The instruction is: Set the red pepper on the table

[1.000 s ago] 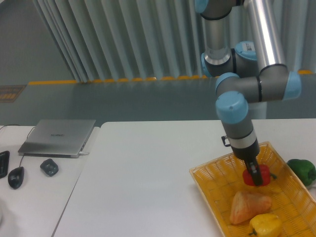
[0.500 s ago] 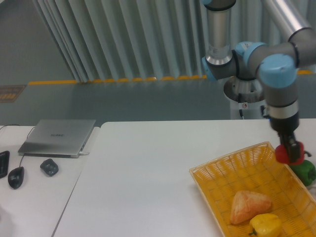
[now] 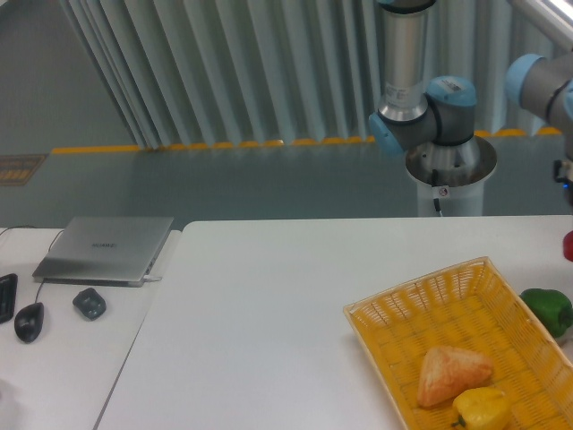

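Only a thin sliver of the red pepper (image 3: 568, 245) shows, cut by the right edge of the camera view, over the far right of the white table (image 3: 269, 313). I cannot tell whether it touches the tabletop. The arm's blue wrist joint (image 3: 535, 82) reaches out of the picture at the upper right. The gripper's fingers lie beyond the frame edge, so their hold on the pepper is hidden.
A yellow wicker basket (image 3: 403, 309) at the front right holds an orange-pink wedge (image 3: 452, 374) and a yellow pepper (image 3: 482, 408). A green pepper (image 3: 547, 309) lies just right of the basket. On the adjoining desk at left are a laptop (image 3: 106, 248) and a mouse (image 3: 29, 321).
The arm lifted the red pepper out of the basket and carried it right, past the green pepper, until gripper and pepper left the frame almost entirely.
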Controlling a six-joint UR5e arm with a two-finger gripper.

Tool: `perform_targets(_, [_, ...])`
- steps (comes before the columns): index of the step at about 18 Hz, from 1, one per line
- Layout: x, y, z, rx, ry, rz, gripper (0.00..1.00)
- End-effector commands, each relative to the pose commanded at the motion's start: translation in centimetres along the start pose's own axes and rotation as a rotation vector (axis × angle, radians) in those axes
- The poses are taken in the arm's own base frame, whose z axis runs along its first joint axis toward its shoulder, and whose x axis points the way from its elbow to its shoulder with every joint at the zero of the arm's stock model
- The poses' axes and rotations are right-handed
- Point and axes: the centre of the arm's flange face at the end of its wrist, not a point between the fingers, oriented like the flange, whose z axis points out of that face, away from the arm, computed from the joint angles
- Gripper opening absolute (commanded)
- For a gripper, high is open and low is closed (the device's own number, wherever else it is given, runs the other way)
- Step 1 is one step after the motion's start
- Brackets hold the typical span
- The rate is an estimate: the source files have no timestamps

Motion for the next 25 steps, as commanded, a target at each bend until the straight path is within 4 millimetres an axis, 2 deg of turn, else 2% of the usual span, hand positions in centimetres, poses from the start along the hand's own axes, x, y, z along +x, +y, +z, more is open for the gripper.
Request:
perform_targets(2, [0.8, 1.7, 1.2, 0.015, 0.018, 0.001, 0.41])
perform_targets(5, [0.7, 2.5, 3.3, 0.035, 0.045, -0.009, 0.41])
perform_targets(9, [-0.1, 2.7, 5.4, 0.027, 0.037, -0.01, 0.41])
perform_targets(18, [-1.1, 3.0, 8.1, 0.027, 0.034, -0.01, 0.42])
perform_targets(19, [-1.2, 3.0, 8.4, 0.028, 0.036, -0.01, 0.47])
perform_targets(21, [-1.2, 3.0, 8.4, 0.029, 0.036, -0.01, 0.52])
perform_targets(23, [-1.2, 3.0, 8.3, 0.028, 0.035, -0.01, 0.77])
perform_targets(24, [-1.2, 3.0, 8.2, 0.027, 0.034, -0.009, 0.82])
perform_targets(25, [-1.3, 3.0, 8.2, 0.026, 0.033, -0.009, 0.92])
